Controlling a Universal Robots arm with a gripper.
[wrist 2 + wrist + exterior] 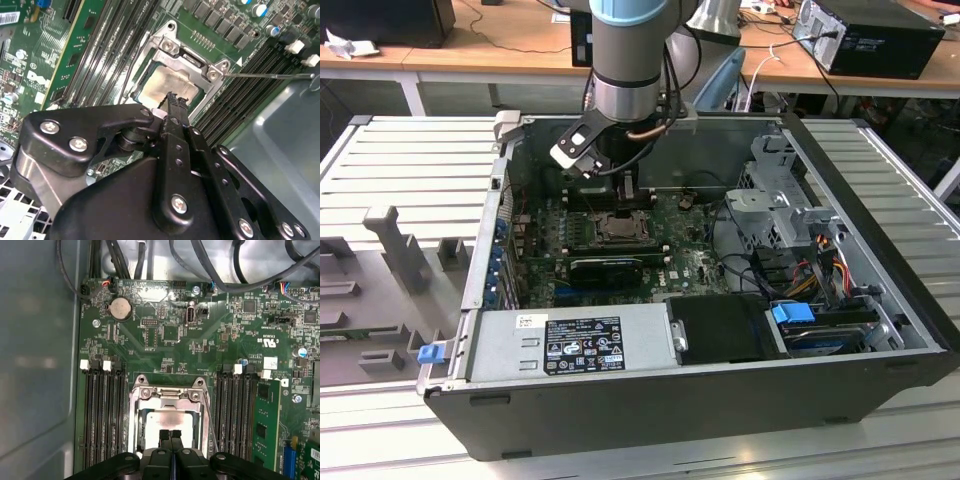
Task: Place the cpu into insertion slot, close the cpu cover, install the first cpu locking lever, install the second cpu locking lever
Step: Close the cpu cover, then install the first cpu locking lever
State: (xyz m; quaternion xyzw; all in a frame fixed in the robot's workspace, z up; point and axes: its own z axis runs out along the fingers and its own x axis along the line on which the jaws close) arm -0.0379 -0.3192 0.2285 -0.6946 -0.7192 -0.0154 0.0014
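Note:
The cpu (167, 419) lies flat in the insertion slot (134, 425), its pale face showing through the window of the cpu cover (167, 394), which lies down over it. My gripper (170, 434) is shut with nothing between its fingers, its tips just over the near part of the cpu (172, 82). A thin wire lever (270, 76) sticks out from the socket's corner; it slants along the socket's side (210, 420). In the exterior view the gripper (626, 192) hangs straight above the slot (617, 228) inside the open computer case.
Long black RAM slots (102, 415) flank the socket on both sides, and a green card (265, 425) stands beyond them. The grey case wall (35, 365) is close by. Cables (200, 265) hang past the board. A power supply (570, 345) and drive cage (780, 200) fill the case.

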